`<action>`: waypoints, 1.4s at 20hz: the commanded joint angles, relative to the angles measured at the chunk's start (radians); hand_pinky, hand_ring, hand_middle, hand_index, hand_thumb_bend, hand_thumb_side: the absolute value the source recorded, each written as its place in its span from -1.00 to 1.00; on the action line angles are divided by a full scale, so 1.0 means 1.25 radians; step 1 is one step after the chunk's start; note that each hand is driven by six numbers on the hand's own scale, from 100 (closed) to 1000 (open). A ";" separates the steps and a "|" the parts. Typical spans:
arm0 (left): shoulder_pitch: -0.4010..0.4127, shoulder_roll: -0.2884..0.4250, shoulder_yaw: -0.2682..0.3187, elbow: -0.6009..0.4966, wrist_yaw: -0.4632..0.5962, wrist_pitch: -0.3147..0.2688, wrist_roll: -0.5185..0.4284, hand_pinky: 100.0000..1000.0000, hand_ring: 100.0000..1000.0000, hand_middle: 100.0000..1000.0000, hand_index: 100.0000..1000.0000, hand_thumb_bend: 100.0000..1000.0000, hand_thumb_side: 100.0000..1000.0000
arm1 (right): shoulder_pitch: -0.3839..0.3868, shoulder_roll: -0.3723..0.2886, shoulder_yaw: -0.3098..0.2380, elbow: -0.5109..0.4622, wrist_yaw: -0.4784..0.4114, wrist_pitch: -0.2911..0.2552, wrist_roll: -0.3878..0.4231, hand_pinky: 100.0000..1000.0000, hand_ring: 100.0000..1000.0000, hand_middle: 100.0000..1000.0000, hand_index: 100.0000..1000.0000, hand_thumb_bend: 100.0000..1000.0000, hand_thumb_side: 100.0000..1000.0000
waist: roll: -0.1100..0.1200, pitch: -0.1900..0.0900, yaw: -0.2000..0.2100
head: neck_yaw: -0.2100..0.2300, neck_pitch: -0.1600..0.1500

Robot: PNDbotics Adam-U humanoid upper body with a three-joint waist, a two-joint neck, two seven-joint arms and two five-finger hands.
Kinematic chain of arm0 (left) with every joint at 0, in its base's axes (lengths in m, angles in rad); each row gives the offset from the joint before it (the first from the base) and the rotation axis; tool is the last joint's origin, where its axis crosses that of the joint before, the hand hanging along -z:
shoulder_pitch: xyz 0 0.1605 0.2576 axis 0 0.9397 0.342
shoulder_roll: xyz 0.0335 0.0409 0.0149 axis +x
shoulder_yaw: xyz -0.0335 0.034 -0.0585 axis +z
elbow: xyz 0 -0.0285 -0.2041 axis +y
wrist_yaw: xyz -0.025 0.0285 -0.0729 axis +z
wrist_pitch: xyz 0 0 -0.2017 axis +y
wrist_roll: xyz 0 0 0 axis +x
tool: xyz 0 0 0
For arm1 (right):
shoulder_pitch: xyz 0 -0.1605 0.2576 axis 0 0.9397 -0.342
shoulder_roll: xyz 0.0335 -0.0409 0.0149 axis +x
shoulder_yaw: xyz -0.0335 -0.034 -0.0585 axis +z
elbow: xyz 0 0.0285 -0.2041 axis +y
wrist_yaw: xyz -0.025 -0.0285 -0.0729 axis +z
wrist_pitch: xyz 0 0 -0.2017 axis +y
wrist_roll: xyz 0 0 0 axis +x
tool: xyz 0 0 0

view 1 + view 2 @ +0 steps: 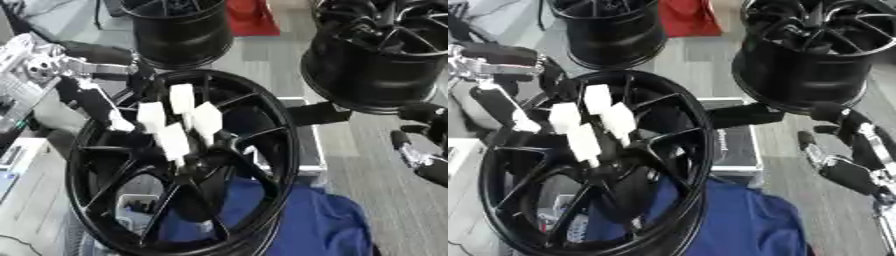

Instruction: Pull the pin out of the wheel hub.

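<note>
I see the wheel hub (188,165) lying face up above a blue cloth (315,225). My left hand (179,122) lies over its back left rim, white-tipped fingers (173,140) straight, with four white-headed pins showing at the centre. My right hand (846,150) hangs just right of the hub, fingers relaxed. Two more black wheels (376,55) stand behind the hub.
</note>
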 commanded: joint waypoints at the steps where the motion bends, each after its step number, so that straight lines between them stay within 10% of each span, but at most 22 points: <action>1: -0.019 0.010 -0.001 0.006 -0.005 0.001 -0.004 0.24 0.15 0.20 0.61 -0.26 -0.52 | -0.008 -0.018 -0.005 -0.007 0.002 -0.001 -0.002 0.51 0.65 0.49 0.64 -0.66 -0.69 | -0.001 -0.007 -0.001 | 0.006 0.004; 19: -0.025 -0.005 -0.019 0.036 -0.019 0.010 0.016 0.10 -0.04 0.00 0.45 -0.37 -0.52 | -0.009 -0.018 -0.006 -0.006 0.002 -0.002 -0.001 0.52 0.65 0.49 0.63 -0.67 -0.69 | -0.002 -0.007 -0.001 | 0.009 0.004; 28: -0.023 -0.002 -0.016 0.033 -0.029 -0.001 0.000 0.21 0.18 0.20 0.57 -0.13 -0.39 | -0.008 -0.019 -0.008 -0.005 0.003 -0.002 -0.001 0.52 0.65 0.49 0.63 -0.67 -0.69 | -0.001 -0.008 -0.001 | 0.007 0.004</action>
